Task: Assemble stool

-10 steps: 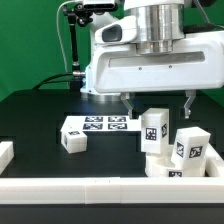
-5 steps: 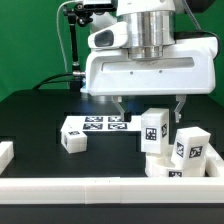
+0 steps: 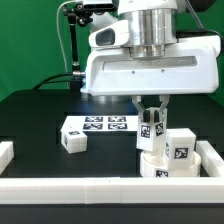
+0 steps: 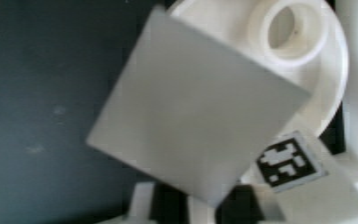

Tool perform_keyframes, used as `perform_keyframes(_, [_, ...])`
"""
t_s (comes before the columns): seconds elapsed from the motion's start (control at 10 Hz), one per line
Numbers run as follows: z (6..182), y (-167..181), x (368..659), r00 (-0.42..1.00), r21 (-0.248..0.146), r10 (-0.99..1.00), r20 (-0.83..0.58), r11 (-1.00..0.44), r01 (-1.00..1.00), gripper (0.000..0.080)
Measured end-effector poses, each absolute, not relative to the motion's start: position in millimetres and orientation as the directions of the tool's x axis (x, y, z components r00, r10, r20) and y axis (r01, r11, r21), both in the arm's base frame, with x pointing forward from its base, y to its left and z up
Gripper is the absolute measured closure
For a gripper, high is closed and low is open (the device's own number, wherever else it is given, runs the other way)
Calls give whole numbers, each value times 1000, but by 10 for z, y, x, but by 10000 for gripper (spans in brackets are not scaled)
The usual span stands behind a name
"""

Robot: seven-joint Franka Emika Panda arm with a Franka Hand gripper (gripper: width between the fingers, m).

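Where the seat (image 3: pixel 150 160) lies low at the exterior view's right, just inside the front rail (image 3: pixel 90 190), a leg (image 3: pixel 152 128) stands upright in it with its tag facing the camera. The gripper (image 3: pixel 152 107) comes straight down on this leg, and its two fingers are closing in on the upper end. A second leg (image 3: pixel 181 150) stands just beside it, toward the exterior view's right. A third leg (image 3: pixel 72 140) lies well apart on the black table (image 3: pixel 35 120), touching the end of the marker board (image 3: pixel 98 124).

The step in hand looks like the turning of a leg already set in the seat, to screw it in. In the wrist view the seat (image 4: pixel 229 22) shows a round hole, probably a socket.

The next move probably calls for the fingers to open again after the turn and leave the leg standing in the seat. The leg would then have to be gripped again and turned further.

Much is hard to read. The legs cover most of the seat in the exterior view, so I cannot tell how far the leg is screwed in. The wrist view is blurred, and one flat face of the leg (image 4: pixel 194 110) fills most of it. The exact places where the fingers will touch the leg are not clear.
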State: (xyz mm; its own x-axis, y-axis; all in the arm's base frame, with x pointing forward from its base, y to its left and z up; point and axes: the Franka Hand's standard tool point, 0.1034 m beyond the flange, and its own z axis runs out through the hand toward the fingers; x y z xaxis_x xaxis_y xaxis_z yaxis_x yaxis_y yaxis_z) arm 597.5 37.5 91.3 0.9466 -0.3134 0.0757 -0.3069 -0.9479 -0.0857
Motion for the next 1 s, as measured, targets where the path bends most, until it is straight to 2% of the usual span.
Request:
perform_keyframes(0.1, [912, 375, 5975, 947, -86, -313, 76, -948, -307, 775])
perform_keyframes(0.2, [911, 375, 5974, 947, -85, -313, 75, -948, -307, 794])
perform_keyframes(0.7, [914, 289, 5925, 940, -81, -338, 46, -939, -334, 798])
perform_keyframes(0.8, [958, 201, 5929, 924, -90, -376, 64, -925, -370, 717])
perform_keyframes(0.9, [950, 155, 5884, 915, -93, -395, 79, -917, -388, 534])
perform_keyframes(1.0, [941, 164, 5851, 904, -98, -421, 79, -905, -413, 387])
